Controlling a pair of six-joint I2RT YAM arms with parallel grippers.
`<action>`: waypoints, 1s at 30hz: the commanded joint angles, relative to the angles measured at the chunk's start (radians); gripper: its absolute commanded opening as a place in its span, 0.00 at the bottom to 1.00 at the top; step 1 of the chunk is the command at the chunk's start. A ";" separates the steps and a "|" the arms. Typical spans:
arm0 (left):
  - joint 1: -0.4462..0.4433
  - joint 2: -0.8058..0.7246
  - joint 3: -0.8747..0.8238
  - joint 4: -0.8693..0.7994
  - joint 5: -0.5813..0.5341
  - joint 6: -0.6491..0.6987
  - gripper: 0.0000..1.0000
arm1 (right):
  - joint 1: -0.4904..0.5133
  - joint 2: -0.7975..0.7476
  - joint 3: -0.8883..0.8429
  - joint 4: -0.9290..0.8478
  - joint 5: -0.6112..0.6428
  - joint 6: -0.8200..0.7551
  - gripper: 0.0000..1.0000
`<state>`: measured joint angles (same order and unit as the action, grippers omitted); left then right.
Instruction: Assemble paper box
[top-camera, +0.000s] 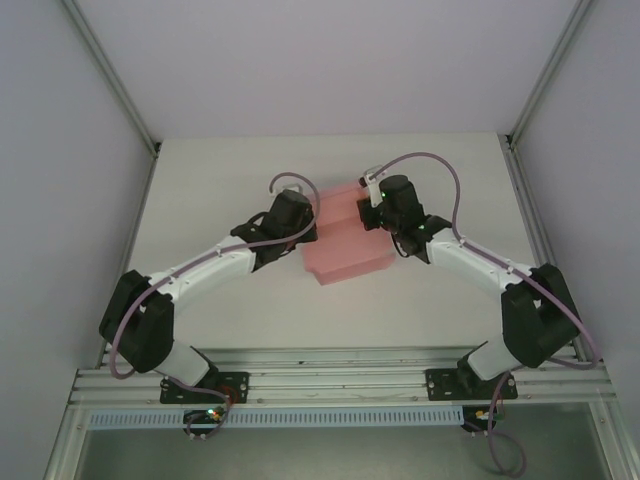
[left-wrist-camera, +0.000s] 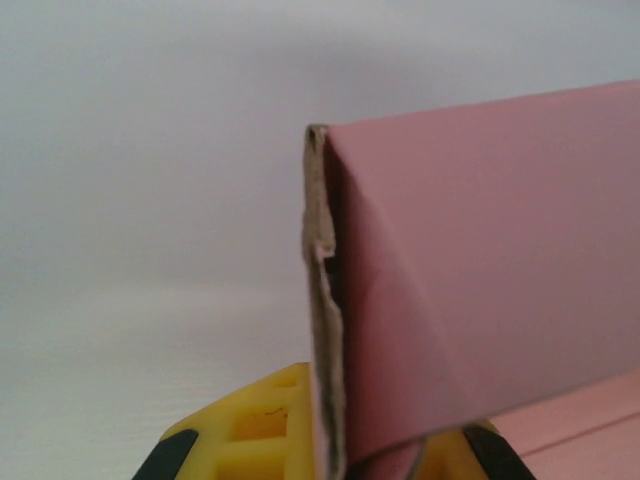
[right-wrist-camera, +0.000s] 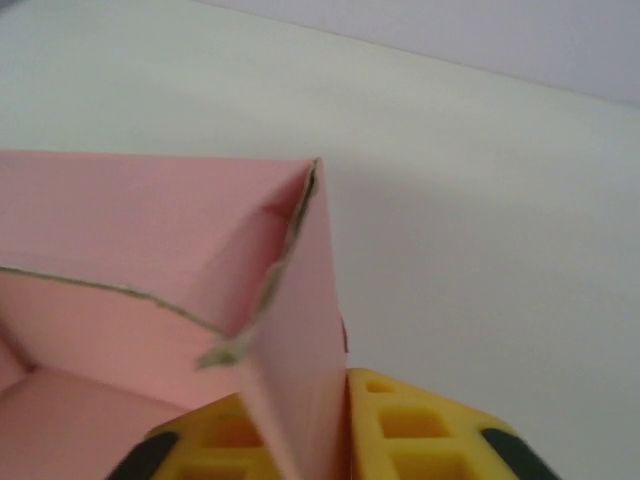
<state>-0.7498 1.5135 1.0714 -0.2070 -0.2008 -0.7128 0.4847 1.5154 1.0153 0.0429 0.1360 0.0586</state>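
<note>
The paper box (top-camera: 345, 250) is pink card, partly folded, lying mid-table between the two arms. My left gripper (top-camera: 302, 224) is at its left side and my right gripper (top-camera: 376, 212) at its far right corner. In the left wrist view an upright pink wall (left-wrist-camera: 480, 280) with a raw grey edge stands pinched between the yellow fingers (left-wrist-camera: 250, 430) of the left gripper (left-wrist-camera: 335, 445). In the right wrist view a folded pink corner flap (right-wrist-camera: 300, 330) runs down between the yellow fingers (right-wrist-camera: 420, 430) of the right gripper (right-wrist-camera: 320, 430), which is closing on it.
The pale table (top-camera: 250, 180) runs out to grey side walls and metal corner posts (top-camera: 155, 148). An aluminium rail (top-camera: 330, 375) carrying both arm bases crosses the near edge.
</note>
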 joint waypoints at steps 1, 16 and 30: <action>-0.002 0.021 0.092 -0.117 -0.037 -0.092 0.00 | -0.007 0.051 0.026 0.021 0.393 0.035 0.08; -0.006 0.039 0.165 -0.346 -0.199 -0.190 0.00 | -0.003 0.344 0.049 0.692 1.148 -0.717 0.00; -0.006 0.045 0.157 -0.268 -0.150 -0.151 0.00 | -0.018 0.195 0.059 0.057 0.514 -0.104 0.34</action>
<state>-0.7677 1.5909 1.2339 -0.3386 -0.2909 -0.8707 0.5896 1.7454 1.1168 0.3283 0.6643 -0.1768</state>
